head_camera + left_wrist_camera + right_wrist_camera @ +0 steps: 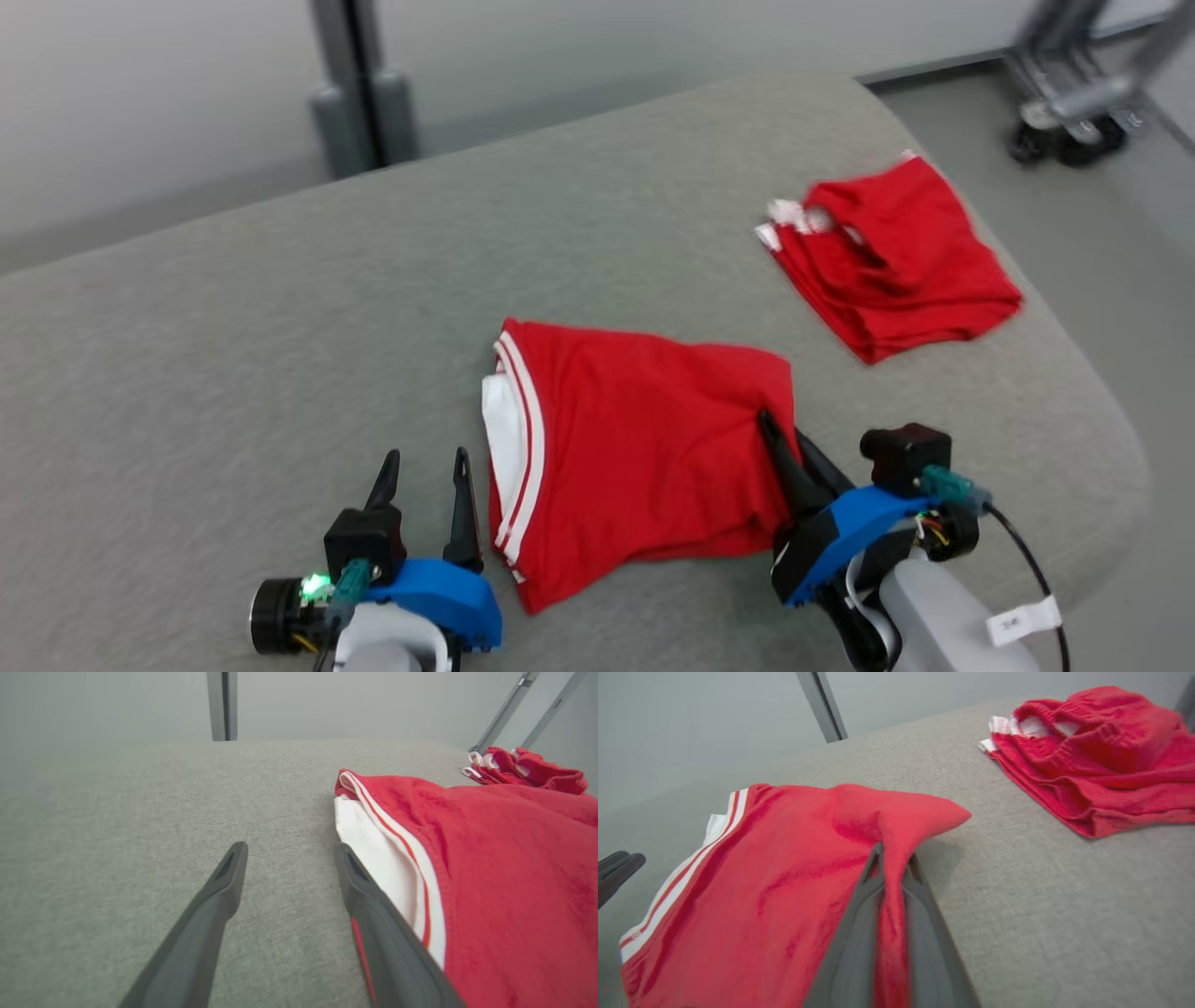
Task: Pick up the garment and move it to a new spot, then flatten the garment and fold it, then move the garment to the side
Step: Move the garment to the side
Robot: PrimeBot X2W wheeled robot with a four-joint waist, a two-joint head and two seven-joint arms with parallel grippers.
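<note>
Counter: grey, fabric-like top [233, 355] with a rounded far right corner.
Room: a pale grey wall behind, and a grey post [359, 84] standing upright past the far edge. Grey floor [1102, 233] lies to the right, with a wheeled frame [1064, 103] (blurred) at the far right.
Garment: red [644, 448] with white stripes along one edge, lying folded on the near middle of the counter.
Right hand: fingers together [782, 429], clamped on a pinch of cloth at the garment's right edge, which rises in a small peak.
Left hand: fingers apart [427, 455] and holding nothing, low over the counter just beside the striped edge (whether they touch is unclear).
Second red garment: a folded pile [896, 261] well apart, near the far right corner.
</note>
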